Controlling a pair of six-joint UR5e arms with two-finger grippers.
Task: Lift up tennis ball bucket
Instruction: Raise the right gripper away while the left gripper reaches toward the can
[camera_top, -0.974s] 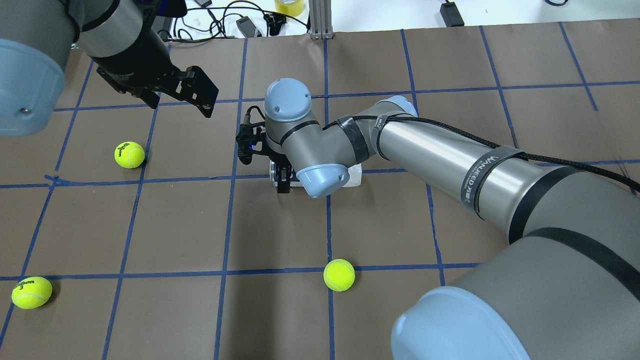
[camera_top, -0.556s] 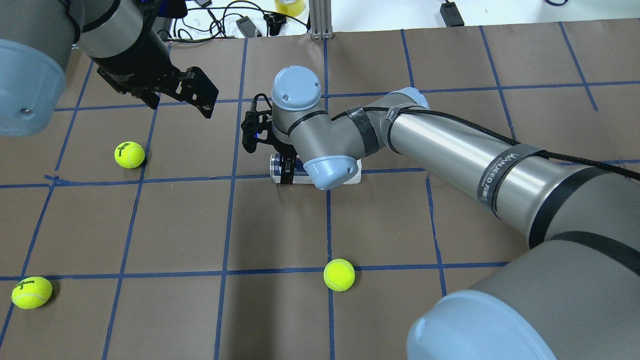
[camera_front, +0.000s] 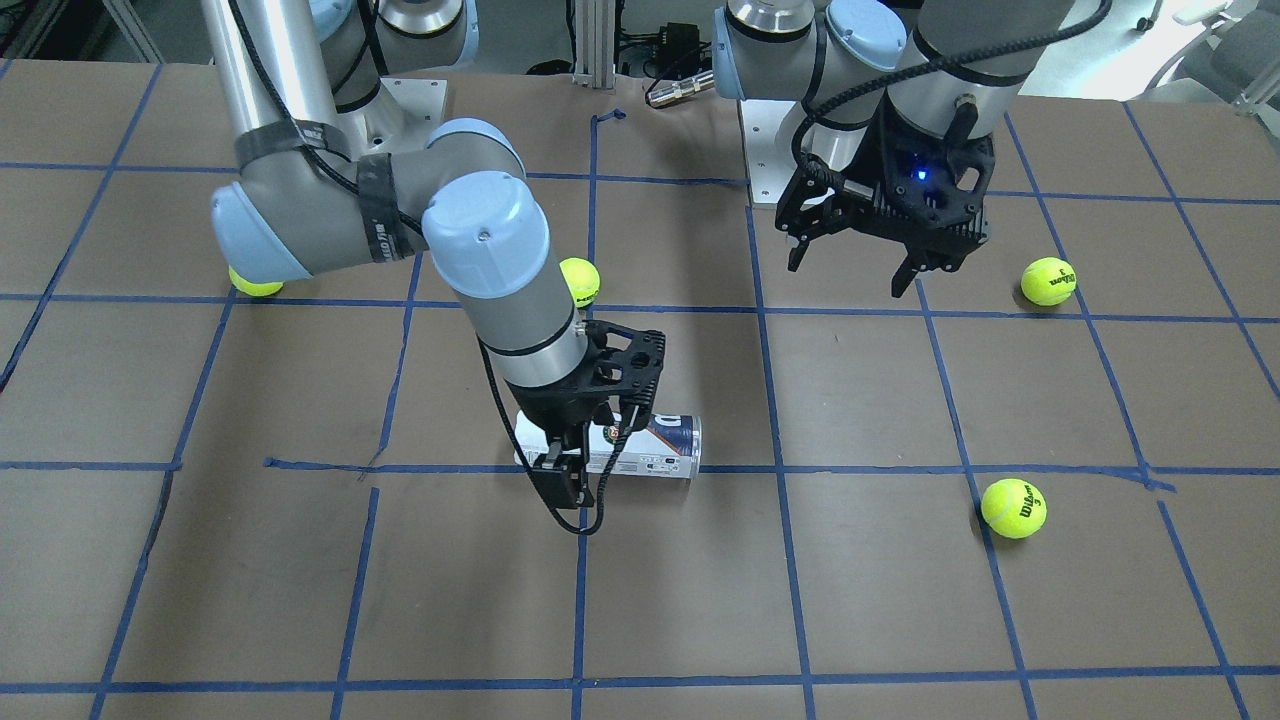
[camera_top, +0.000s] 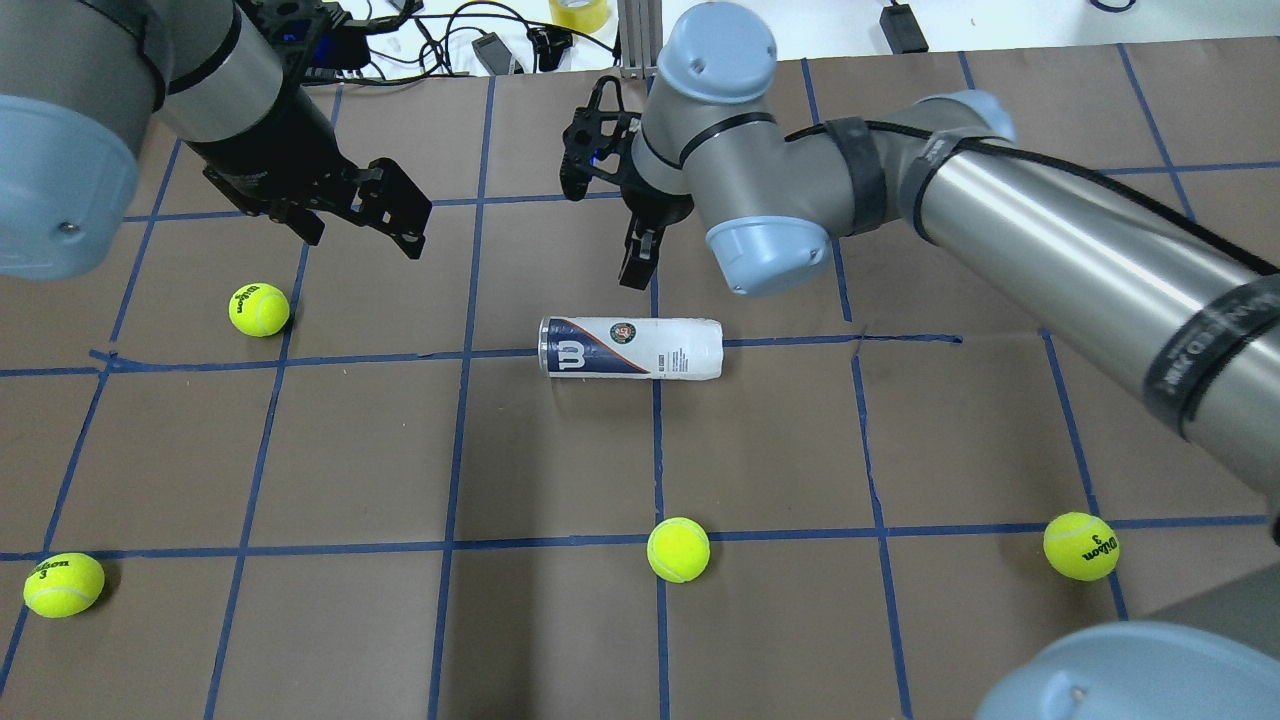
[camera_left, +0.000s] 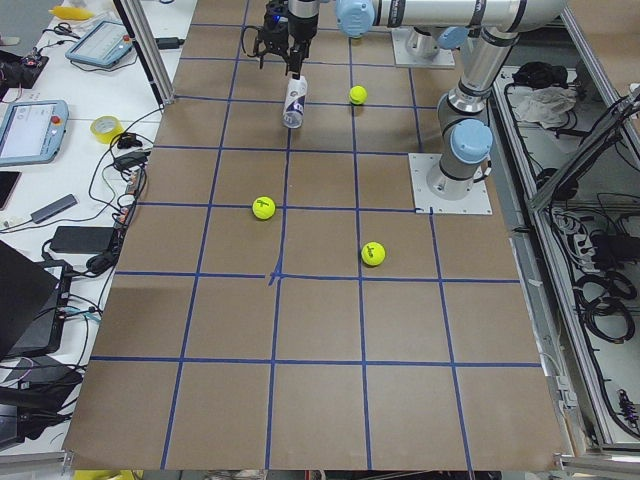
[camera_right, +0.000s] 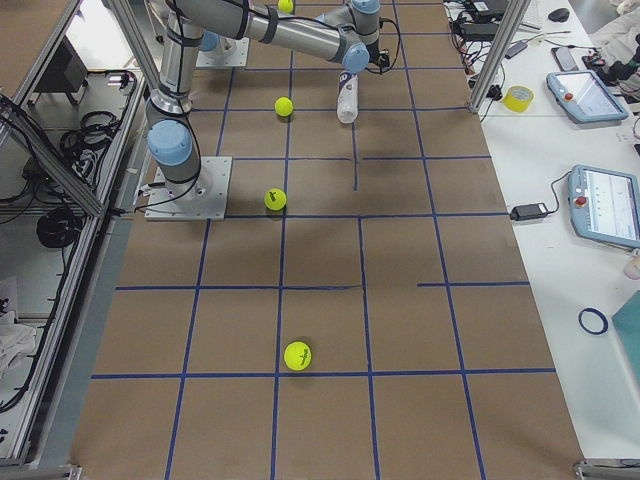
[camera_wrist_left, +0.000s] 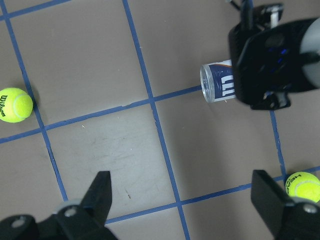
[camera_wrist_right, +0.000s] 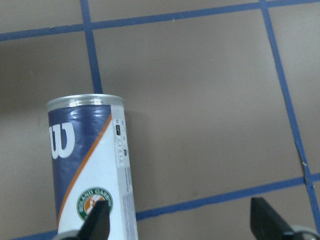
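- A yellow-green ball (camera_top: 678, 549) is lying on the brown bench (camera_top: 300, 450), closest to the robot.
- Beyond it, the tennis ball bucket (camera_top: 630, 347) is lying on its side along a blue grid line at mid-bench, with nothing gripping it.
- The right pincer (camera_wrist_right: 180, 222) is hovering over the bucket, released, with its fingers spread wide and holding nothing.
- The left pincer (camera_wrist_left: 182, 195) is hanging well apart from the bucket, also released and empty.
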